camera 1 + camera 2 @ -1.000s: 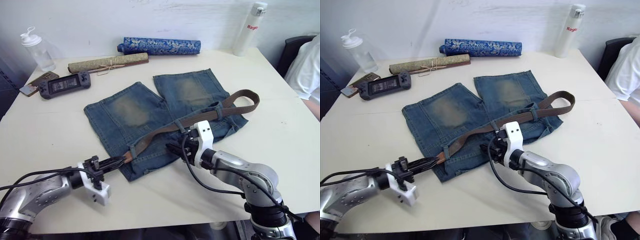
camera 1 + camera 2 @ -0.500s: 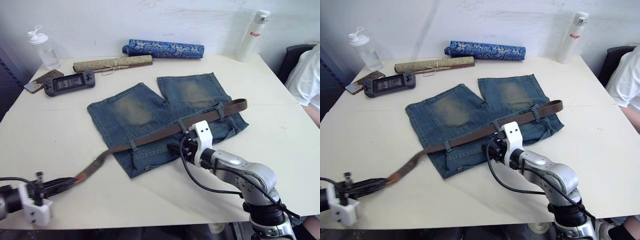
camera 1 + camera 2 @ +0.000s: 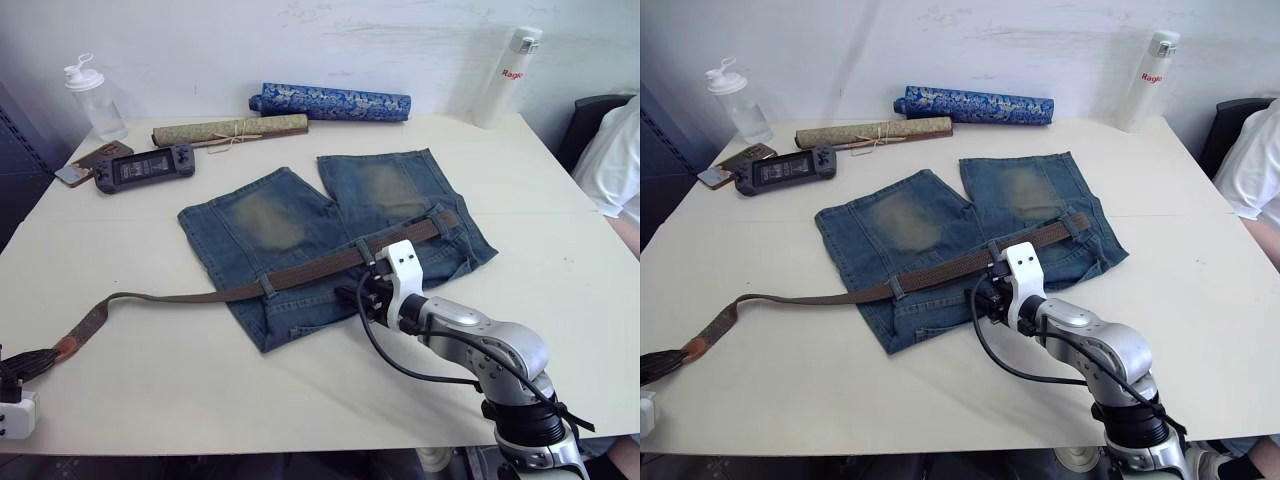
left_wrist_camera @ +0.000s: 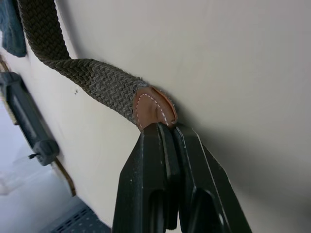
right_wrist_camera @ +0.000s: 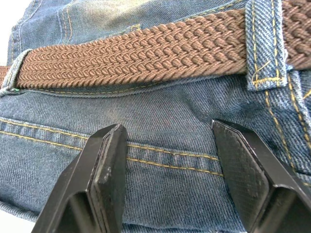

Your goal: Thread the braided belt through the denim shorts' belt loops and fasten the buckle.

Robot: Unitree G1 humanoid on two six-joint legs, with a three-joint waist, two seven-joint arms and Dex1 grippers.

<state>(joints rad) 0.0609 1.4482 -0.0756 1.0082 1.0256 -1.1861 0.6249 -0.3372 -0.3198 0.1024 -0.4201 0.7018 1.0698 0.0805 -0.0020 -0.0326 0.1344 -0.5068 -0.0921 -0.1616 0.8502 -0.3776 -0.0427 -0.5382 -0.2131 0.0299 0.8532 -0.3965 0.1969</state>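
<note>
Looking from the head views, the braided belt (image 3: 300, 277) runs under the belt loops (image 3: 268, 289) of the denim shorts (image 3: 330, 235) and trails left across the table (image 3: 150, 370). At the left wrist, the left gripper (image 4: 167, 127) is clenched on the leather tip (image 4: 154, 107); tugging further could drag the buckle end into a loop. At the right wrist, the right gripper (image 5: 167, 141) rests spread on the denim, so the shorts may slide.

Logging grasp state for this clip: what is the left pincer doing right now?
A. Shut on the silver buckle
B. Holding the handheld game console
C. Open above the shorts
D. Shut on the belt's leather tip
D: in the left wrist view the left pincer is closed on the reddish leather tip of the braided belt, which trails off the denim shorts across the table.
</note>
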